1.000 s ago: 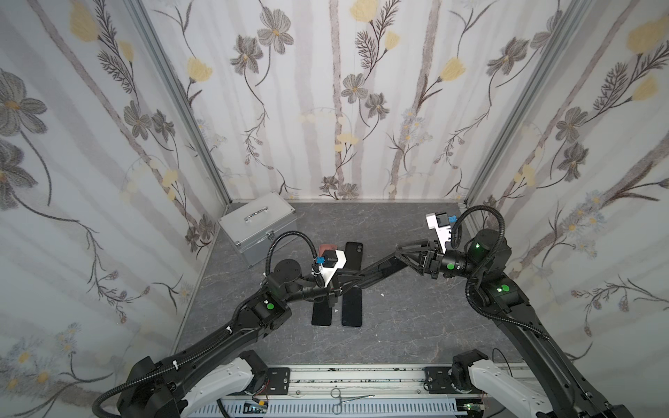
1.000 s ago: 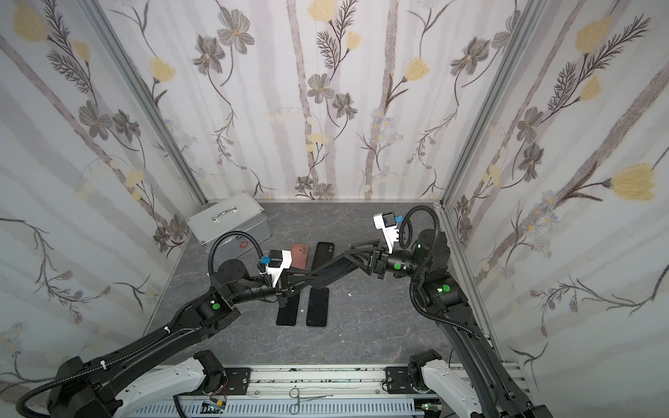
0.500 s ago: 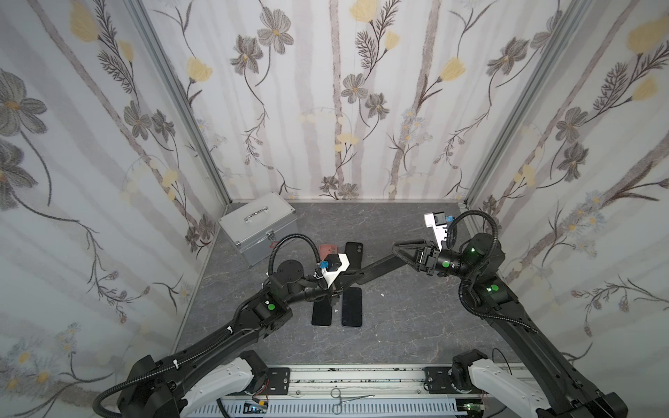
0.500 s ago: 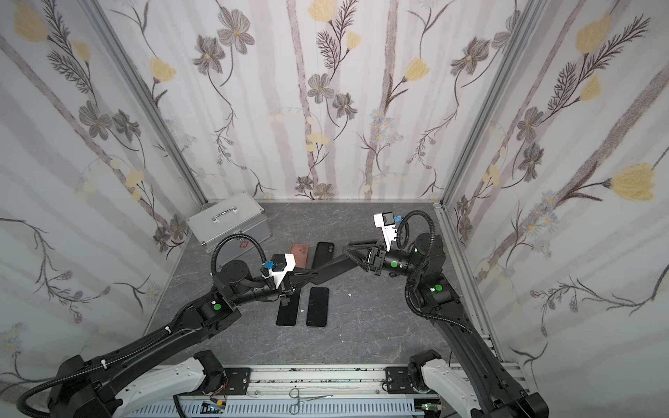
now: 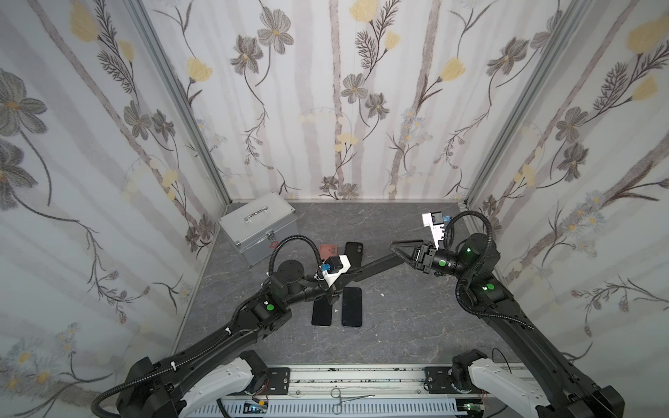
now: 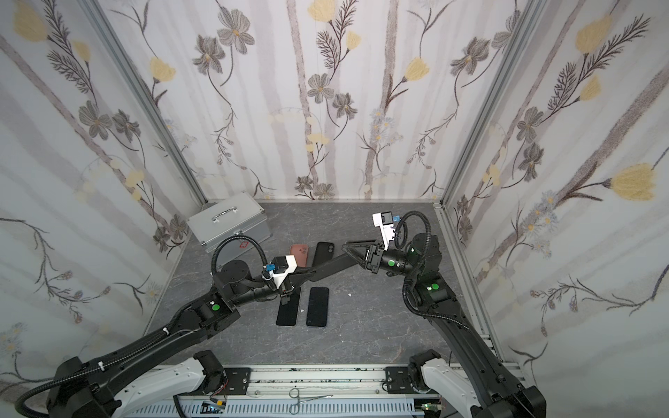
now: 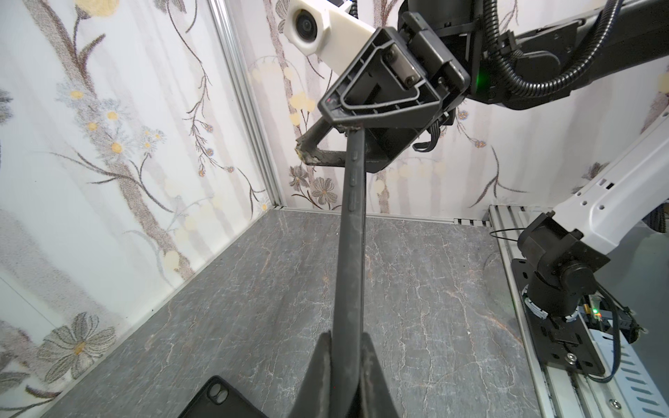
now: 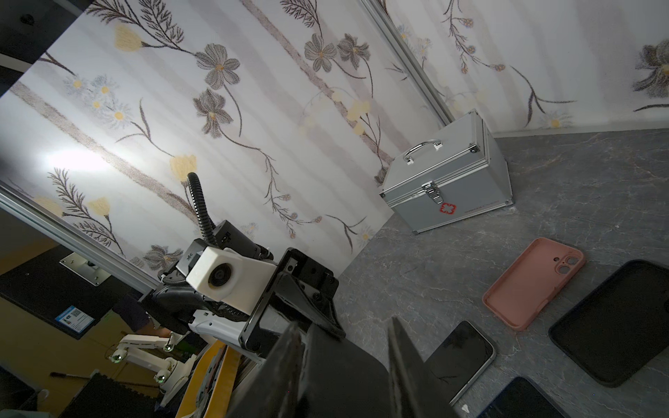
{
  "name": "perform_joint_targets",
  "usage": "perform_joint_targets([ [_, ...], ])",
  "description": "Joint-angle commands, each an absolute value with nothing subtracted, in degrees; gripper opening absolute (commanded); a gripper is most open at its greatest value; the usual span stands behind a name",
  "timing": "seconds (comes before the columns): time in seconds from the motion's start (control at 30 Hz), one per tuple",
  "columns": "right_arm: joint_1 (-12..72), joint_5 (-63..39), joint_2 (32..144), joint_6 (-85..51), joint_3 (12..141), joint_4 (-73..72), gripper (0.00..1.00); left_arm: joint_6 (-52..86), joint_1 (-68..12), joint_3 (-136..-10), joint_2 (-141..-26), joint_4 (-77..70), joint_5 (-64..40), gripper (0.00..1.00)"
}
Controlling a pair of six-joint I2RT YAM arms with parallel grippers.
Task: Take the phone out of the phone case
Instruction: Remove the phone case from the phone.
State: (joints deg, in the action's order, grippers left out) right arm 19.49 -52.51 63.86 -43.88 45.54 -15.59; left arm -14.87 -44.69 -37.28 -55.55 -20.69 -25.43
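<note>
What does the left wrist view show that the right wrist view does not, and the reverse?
Only the left wrist view shows the right arm's white camera and its base. Only the right wrist view shows the silver metal case, the pink phone case and a bare phone. Both show the black phone case clamped in the left gripper, the right gripper at its other end, and the grey table.

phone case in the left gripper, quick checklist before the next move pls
1. left gripper shut on the held case: ok
2. right gripper straddles the case's far end: ok
3. right gripper clamped firmly: not ok
4. phone inside the held case: cannot tell
5. table near the left gripper free for a drop: not ok, two phones lie there
</note>
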Motion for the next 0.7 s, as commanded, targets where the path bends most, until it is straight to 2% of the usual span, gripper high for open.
perform_joint_targets([
  [0.0,19.97,-56.53,64.48,-46.15,45.09,-13.12,0.35,-16.09,-44.63,-39.00,-55.02,-28.24,-19.21,0.00],
  [0.2,19.98,-54.54,64.57,-49.17,44.80,-15.17,0.33,-16.06,-44.93,-39.30,-55.45,-27.51,-20.11,0.00],
  [0.23,19.99,-54.33,64.36,-49.89,44.91,-16.48,0.35,-15.63,-44.96,-39.18,-55.37,-27.44,-20.60,0.00],
  [0.4,19.66,-53.00,61.85,-50.43,43.92,-24.65,0.55,-12.40,-44.93,-38.38,-55.03,-27.60,-22.48,0.00],
  [0.67,19.40,-54.37,61.94,-39.39,46.11,-13.31,0.58,-9.31,-44.98,-38.54,-53.88,-28.11,-25.06,0.00],
])
